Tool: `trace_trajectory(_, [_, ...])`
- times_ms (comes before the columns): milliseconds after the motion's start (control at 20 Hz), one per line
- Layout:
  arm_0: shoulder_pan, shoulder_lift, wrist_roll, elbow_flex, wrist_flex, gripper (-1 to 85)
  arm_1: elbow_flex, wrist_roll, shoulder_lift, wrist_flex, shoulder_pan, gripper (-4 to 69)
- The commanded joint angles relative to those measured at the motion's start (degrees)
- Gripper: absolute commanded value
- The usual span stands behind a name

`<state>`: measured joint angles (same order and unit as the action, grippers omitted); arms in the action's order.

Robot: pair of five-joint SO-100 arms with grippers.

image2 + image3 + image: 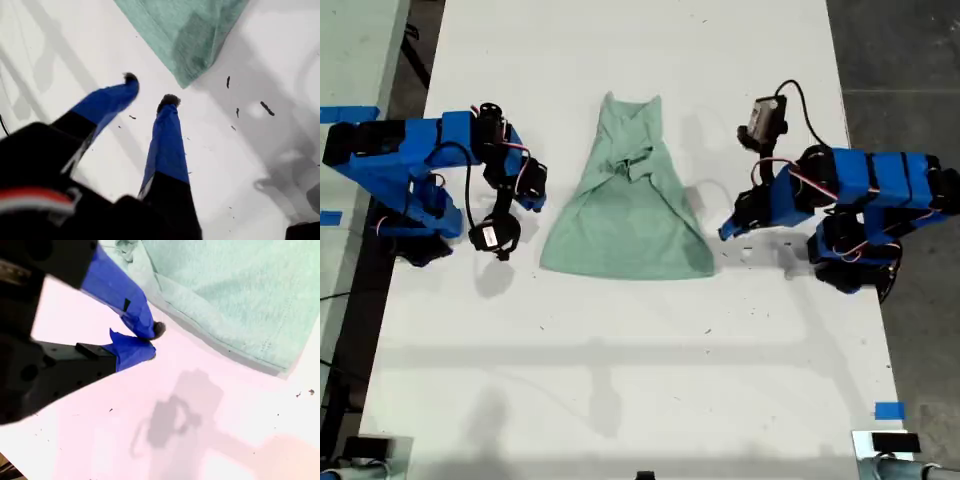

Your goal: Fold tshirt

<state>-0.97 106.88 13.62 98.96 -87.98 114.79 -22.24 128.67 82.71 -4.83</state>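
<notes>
**Tshirt: sides folded in, crosswise fold not done**

Tshirt lies flat at mid-table between my two arms, neck end toward the top of the exterior view, hem toward the bottom. Both sleeves/sides look tucked inward over the chest, so the upper part is narrow and bunched w/ the hem flaring wide. I'd call that about halfway: lengthwise folds in, but rough. Hem-to-neck fold is left, and the flared hem corners prob. need tidying.

My first gripper hangs just off a hem corner of the cloth, jaws apart, holding nothing, tips near the fabric but not touching. That matches the arm at the exterior view's right.

My second gripper sits beside the cloth's edge, jaws together, nothing clamped, fabric clear of the tips. That's the arm at the exterior view's left.
</notes>
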Motion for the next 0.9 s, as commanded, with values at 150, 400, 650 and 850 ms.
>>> trace_trajectory(150, [0.7,1.58,-0.62,0.0,0.44,0.1,-1.93,-7.73,-7.56,-4.75,-1.49,31.6])
trace_trajectory(400, [0.44,1.58,-0.62,0.18,0.79,0.1,2.99,-13.97,-22.76,-17.05,-3.78,29.1])
trace_trajectory(650, [0.7,1.58,-0.88,1.32,1.76,0.1,6.33,-17.05,-30.15,-26.1,-7.12,27.7])
trace_trajectory(850, [0.7,1.85,-0.97,2.02,2.46,0.1,4.48,-17.58,-39.55,-30.06,-9.32,12.4])
